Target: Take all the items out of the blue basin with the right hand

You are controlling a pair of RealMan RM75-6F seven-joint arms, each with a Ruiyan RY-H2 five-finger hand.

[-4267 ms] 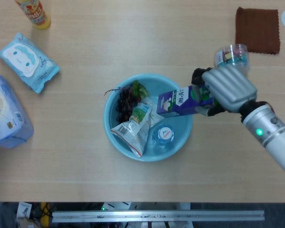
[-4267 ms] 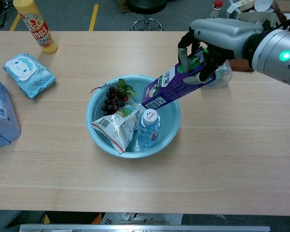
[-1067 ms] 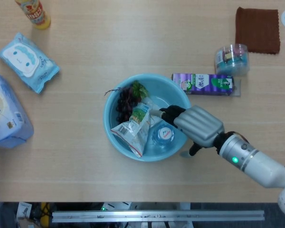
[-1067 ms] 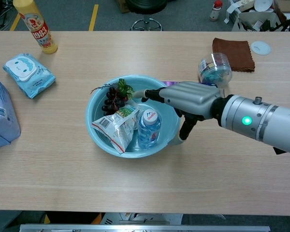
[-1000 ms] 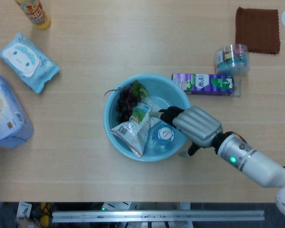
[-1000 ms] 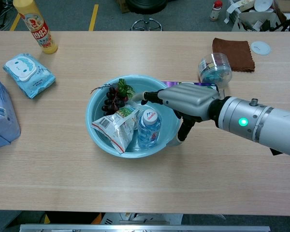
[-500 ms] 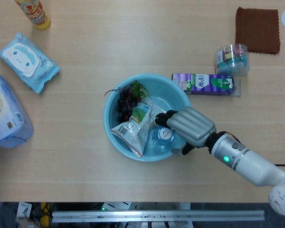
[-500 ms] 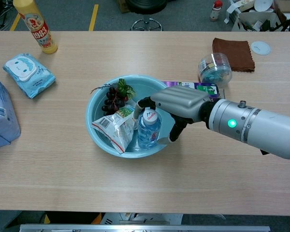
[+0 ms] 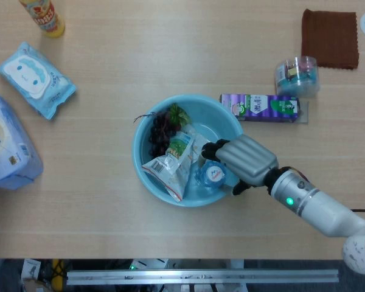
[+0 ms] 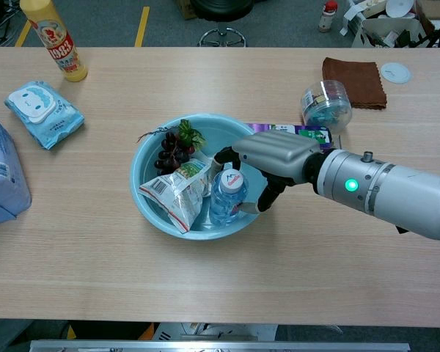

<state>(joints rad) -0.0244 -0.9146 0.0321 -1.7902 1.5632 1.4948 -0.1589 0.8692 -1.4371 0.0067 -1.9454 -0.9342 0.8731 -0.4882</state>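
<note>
Table stock as I read it from both cameras: blue basin (image 9: 147, 128) at centre, holding a small water bottle (image 10: 226, 196) with a white-and-blue cap on its right side, a crumpled snack bag (image 9: 169, 165) to the bottle's left, and a bunch of dark grapes (image 9: 160, 129) with a green leaf at the far-left inside wall. My right hand (image 10: 273, 157) reaches over the basin's right rim; its fingers (image 9: 212, 151) curl around the far side of the bottle's neck and the thumb shows on the near side, so I log it as grasping the water bottle, which stands roughly upright inside the basin, though I cannot tell whether its base rests on the bottom. Purple milk carton (image 9: 260, 107) lies flat on the table just right of the basin's far rim, outside it. Clear plastic jar (image 9: 297, 74) with coloured contents sits just beyond the carton's right end; brown cloth (image 9: 330, 37) lies further back at the far right. Left side of the table: yellow bottle (image 10: 53, 42) with a red label at the far corner, light blue wipes pack (image 9: 36, 78) nearer, and a large bluish-white package (image 9: 7, 146) at the left edge. My left hand appears in neither view.
</note>
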